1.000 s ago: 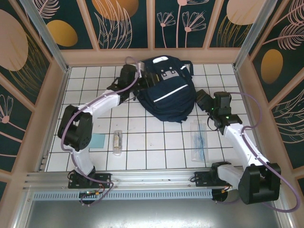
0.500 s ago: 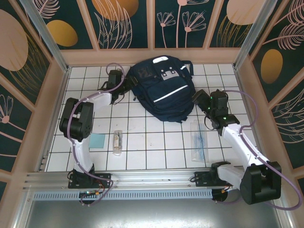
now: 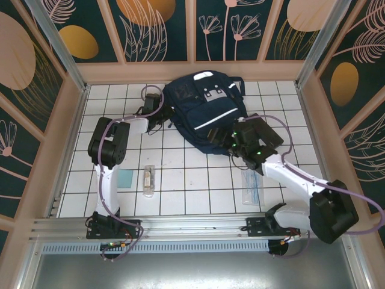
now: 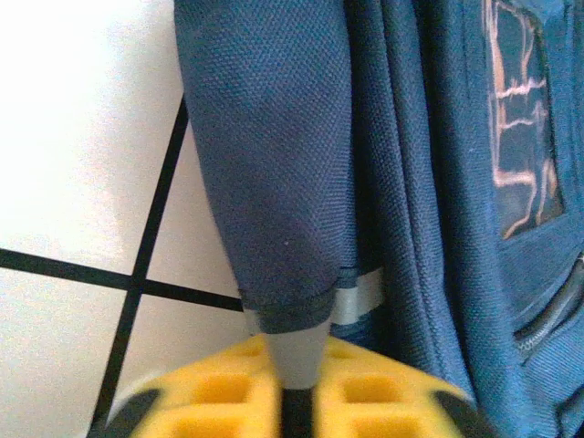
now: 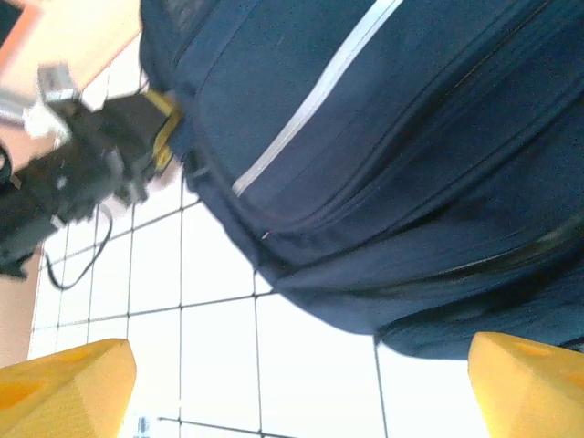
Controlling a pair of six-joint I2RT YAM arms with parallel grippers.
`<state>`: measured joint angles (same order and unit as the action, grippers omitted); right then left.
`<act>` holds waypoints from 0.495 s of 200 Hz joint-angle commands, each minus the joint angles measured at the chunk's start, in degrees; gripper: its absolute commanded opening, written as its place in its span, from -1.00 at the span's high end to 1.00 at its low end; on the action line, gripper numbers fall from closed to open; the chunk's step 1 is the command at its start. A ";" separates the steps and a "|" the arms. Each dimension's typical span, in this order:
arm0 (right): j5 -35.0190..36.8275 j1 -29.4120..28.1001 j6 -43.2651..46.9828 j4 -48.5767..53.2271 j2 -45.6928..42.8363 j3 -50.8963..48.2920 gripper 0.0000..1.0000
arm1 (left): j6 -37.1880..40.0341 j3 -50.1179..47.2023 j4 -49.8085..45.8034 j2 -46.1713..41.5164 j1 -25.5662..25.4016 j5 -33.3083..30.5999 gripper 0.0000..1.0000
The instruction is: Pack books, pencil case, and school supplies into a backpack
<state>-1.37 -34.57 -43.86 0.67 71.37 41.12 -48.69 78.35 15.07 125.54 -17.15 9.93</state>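
- The backpack (image 3: 204, 102) lies flat on the white-tiled desk (image 3: 192, 180), toward 12 o'clock from the desk's middle, with a white stripe (image 3: 215, 120) slanting across its front.
- The left pincer (image 3: 163, 116) is at the backpack's 9 o'clock edge.
- In the left wrist view the left pincer (image 4: 292, 397) has its yellow fingers (image 4: 214, 397) drawn together, clamped on a grey-white strip (image 4: 297, 347) that hangs from the hem of a blue fabric flap of the backpack (image 4: 411, 182).
- To the flap's 9 o'clock, bare tiles of the desk (image 4: 82, 137) show.
- The right pincer (image 3: 227, 137) sits over the backpack's 5 o'clock corner.
- In the right wrist view the right pincer (image 5: 297, 392) stands wide apart and grips nothing, one yellow fingertip (image 5: 64, 383) at 7 o'clock and the other at 5 o'clock of the view.
- Between and beyond those tips lie the desk tiles (image 5: 310, 365) and the backpack's rounded edge (image 5: 383, 182) with its white stripe (image 5: 310, 100).
- That view also catches the left pincer (image 5: 162, 137) at the backpack's edge, near 10 o'clock.
- The clear sleeve (image 3: 252, 191) lies at 5 o'clock on the desk, partly under the right arm, apart from the backpack.
- The tube packet (image 3: 148, 179) lies at 7 o'clock, with the teal card (image 3: 124, 179) just beside it on its 9 o'clock side.
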 commanded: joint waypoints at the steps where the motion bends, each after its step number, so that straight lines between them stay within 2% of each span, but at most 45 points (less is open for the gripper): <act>1: 1.63 -1.66 -4.35 -3.29 3.73 0.35 -0.87 | 0.02 -2.80 4.79 -1.07 0.10 -0.43 1.00; 34: 5.92 -0.39 -7.14 -4.49 8.57 -1.19 -0.87 | -1.45 -13.62 9.26 -6.95 0.15 0.20 1.00; 64: 8.55 2.91 -7.40 -7.16 12.46 -0.56 -0.86 | -6.44 -26.93 15.45 -14.22 0.09 2.38 1.00; 99: 7.48 8.50 0.03 -13.85 17.90 3.43 -0.68 | -11.99 -36.99 20.35 -21.34 -2.64 5.31 1.00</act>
<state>2.92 -29.39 -49.19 -6.17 85.21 40.86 -56.16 46.57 32.99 108.62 -17.61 12.01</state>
